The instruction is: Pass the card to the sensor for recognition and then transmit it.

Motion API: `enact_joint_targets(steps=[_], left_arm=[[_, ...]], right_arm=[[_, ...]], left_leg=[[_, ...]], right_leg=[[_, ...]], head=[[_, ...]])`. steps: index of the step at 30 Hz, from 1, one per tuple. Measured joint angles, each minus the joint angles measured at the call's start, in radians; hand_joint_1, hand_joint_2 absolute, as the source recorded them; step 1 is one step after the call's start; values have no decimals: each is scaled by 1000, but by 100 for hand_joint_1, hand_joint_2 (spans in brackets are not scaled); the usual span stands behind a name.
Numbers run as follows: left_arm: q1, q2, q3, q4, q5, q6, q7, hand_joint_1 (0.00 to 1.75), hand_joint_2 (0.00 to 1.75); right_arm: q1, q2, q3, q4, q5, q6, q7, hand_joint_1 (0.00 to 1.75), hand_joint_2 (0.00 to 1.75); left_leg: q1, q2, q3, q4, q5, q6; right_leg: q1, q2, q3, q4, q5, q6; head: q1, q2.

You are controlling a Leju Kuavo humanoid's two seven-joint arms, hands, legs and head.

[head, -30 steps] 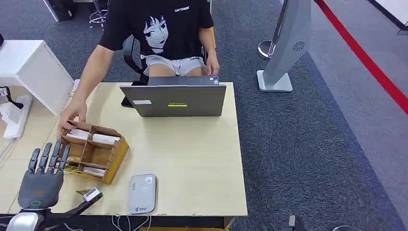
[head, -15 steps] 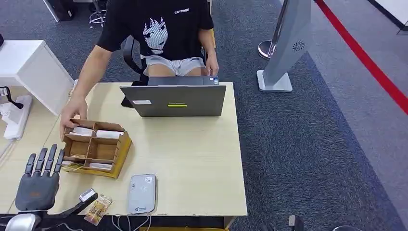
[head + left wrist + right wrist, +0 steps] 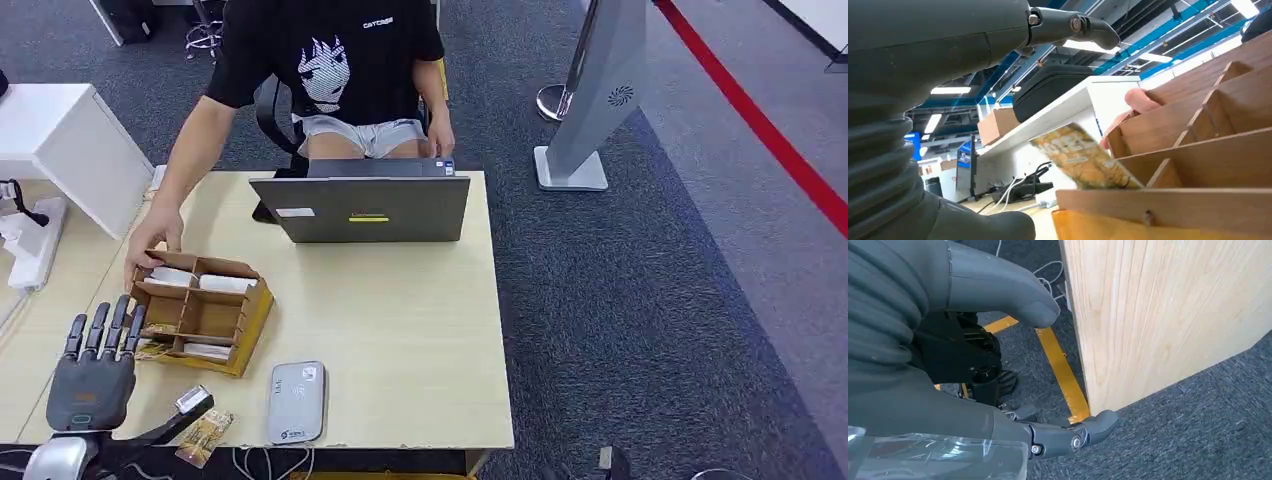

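Fingers of your left hand (image 3: pixel 88 375) spread wide, holding nothing, at eight o'clock of the wooden box (image 3: pixel 200 312); your right hand (image 3: pixel 963 365) hangs open beside the counter (image 3: pixel 1168 305).

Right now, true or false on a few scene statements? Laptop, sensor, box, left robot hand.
1. The laptop stands open at the table's far edge. True.
2. The grey sensor lies near the table's front edge. True.
3. The left robot hand grips the sensor. False: it holds nothing, fingers spread, beside the wooden box.
4. The wooden box is empty. False: white cards lie in its compartments.
5. A person's hand touches the box's far corner. True.
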Motion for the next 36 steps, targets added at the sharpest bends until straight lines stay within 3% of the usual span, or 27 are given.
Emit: enact_joint_targets(steps=[11,12,13,36], left_arm=[[-43,-43,-47,31,-10,0,8,3,175],[-45,-46,-53,32,-10,0,9,82,175],[-47,-49,-57,33,-10,0,9,175,175],[-50,-53,-75,55,-5,1,14,175,175]], right_arm=[[-10,0,0,0,9,-8,5,0,175],[-10,0,0,0,9,-8,5,0,175],[-11,0,0,0,10,-8,5,0,175],[-11,0,0,0,9,-7,5,0,175]], left_leg=[[0,0,0,0,0,0],[0,0,0,0,0,0],[0,0,0,0,0,0],[0,0,0,0,0,0]], right_leg=[[0,0,0,0,0,0],[0,0,0,0,0,0],[0,0,0,0,0,0],[0,0,0,0,0,0]], head=[[0,0],[0,0],[0,0],[0,0]])
